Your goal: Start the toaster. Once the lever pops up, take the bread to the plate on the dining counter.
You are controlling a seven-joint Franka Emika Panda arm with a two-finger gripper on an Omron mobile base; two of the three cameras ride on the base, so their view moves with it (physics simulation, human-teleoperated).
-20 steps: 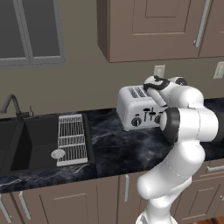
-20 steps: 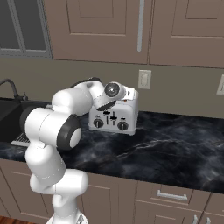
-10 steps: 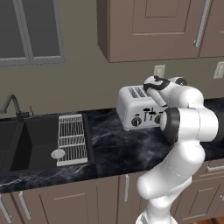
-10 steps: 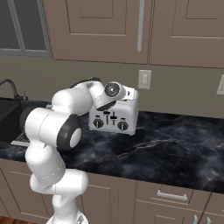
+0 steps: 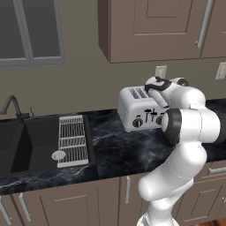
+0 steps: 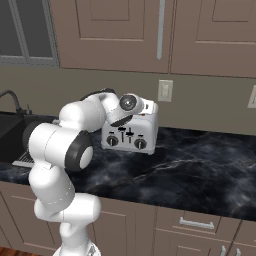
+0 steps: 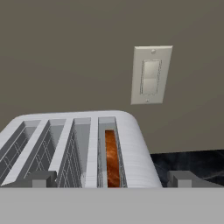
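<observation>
The silver four-slot toaster (image 5: 136,112) (image 6: 134,136) stands on the black marble counter against the wall. My hand is over its top at its right end. In the hand view the toaster (image 7: 131,144) lies just below, and the brown bread (image 7: 112,159) sits deep in its rightmost slot. My gripper (image 7: 113,179) is open, its two fingertips (image 7: 41,178) spread wide on either side of the slots, holding nothing. The levers and knobs face the front. The plate and the dining counter are out of view.
A sink (image 5: 35,143) with a wire rack (image 5: 71,139) and a faucet (image 5: 11,106) lies left of the toaster. A light switch (image 7: 151,75) (image 6: 165,91) is behind it and cabinets hang above. Bare counter (image 6: 200,165) stretches to the right.
</observation>
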